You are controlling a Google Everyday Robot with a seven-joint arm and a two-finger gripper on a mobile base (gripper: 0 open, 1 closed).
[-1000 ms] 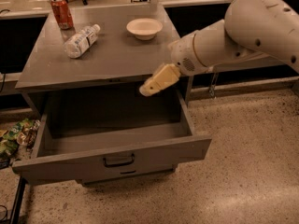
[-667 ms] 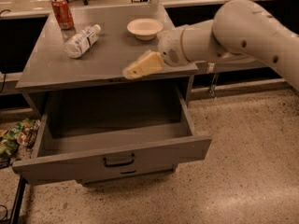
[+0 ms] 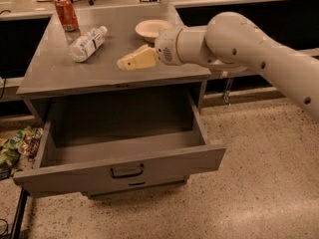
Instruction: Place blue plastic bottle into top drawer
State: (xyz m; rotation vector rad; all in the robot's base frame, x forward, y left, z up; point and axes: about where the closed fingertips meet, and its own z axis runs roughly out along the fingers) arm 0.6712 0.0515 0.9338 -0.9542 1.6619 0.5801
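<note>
Blue plastic bottle: lies on its side on the grey cabinet top, upper left of the frame, white cap pointing to the upper right; whether it holds liquid cannot be told.
Top drawer: pulled out toward the lower part of the frame, below the front edge of the cabinet top; its grey inner floor and side walls are in plain view, and the bottle is outside it.
Drawer handle: dark bar at the centre of the front panel.
Lower drawer front: a narrow strip just under the open drawer, closed.
Gripper: above the cabinet top, centre of the upper frame, pointing left; its tan fingers are open with nothing between them, right of the bottle and apart from it.
Arm: thick white links reaching in from the right edge.
Bowl: shallow and pale, upright on the cabinet top behind the gripper; its pale inner surface and part of its outer side show.
Red soda can: upright at the far left corner of the top, near the bottle's base end.
Snack packets: on the floor at the left edge, beside the drawer.
</note>
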